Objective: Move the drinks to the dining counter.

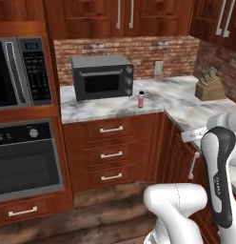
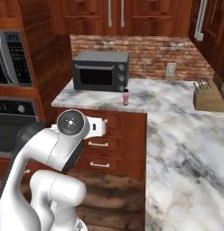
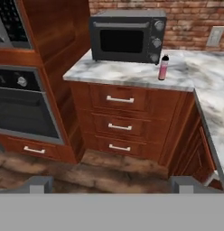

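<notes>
One drink, a small pink bottle (image 1: 141, 99) (image 2: 126, 97) (image 3: 163, 67) with a black cap, stands upright on the marble counter (image 1: 105, 107) backed by brick, just right of the black toaster oven's front corner. My gripper (image 3: 113, 185) is open with nothing between its fingertips (image 3: 39, 184). It hangs well back from the counter, over the wooden floor, and points at the drawers below the bottle. The dining counter is out of view.
A black toaster oven (image 1: 102, 76) (image 3: 127, 37) sits left of the bottle. A knife block (image 1: 210, 86) (image 2: 208, 97) stands on the counter's right wing. A built-in microwave (image 1: 20, 71) and wall oven (image 1: 24, 157) fill the tall unit at left. Drawers (image 3: 119, 115) lie under the counter.
</notes>
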### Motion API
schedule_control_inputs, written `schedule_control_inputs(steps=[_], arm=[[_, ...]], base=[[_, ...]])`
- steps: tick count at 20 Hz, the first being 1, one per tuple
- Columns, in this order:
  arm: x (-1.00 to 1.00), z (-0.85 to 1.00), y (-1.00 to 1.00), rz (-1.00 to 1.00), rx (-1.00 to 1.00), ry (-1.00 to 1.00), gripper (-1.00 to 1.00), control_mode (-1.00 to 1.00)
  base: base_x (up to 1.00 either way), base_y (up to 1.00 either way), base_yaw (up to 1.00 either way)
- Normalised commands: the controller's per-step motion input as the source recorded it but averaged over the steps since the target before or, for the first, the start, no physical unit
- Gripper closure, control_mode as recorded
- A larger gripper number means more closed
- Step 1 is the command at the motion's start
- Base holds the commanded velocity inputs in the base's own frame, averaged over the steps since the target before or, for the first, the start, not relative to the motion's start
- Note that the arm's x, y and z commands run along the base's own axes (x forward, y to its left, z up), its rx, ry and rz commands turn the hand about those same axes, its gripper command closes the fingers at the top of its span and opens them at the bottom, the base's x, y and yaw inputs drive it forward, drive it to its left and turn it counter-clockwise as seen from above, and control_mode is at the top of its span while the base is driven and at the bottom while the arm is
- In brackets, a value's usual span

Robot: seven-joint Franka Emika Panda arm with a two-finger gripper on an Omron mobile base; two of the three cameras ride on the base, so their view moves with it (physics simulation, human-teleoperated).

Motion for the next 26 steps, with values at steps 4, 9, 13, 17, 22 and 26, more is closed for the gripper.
schedule_control_inputs(steps=[4,9,13,17,22,26], arm=[[0.00,0.00,0.00,0.00,0.00,0.00,-1.00,1.00],[0.00,0.00,0.00,0.00,0.00,0.00,-1.00,1.00],[0.00,0.00,0.00,0.00,0.00,0.00,-1.00,1.00],[0.00,0.00,0.00,0.00,0.00,0.00,-1.00,1.00],[0.00,0.00,0.00,0.00,0.00,0.00,-1.00,1.00],[0.00,0.00,0.00,0.00,0.00,0.00,-1.00,1.00]], base=[[0.68,0.11,-0.08],[0.72,0.08,-0.08],[0.78,0.02,-0.08],[0.82,0.00,-0.08],[0.87,0.01,-0.07],[0.78,0.00,-0.03]])
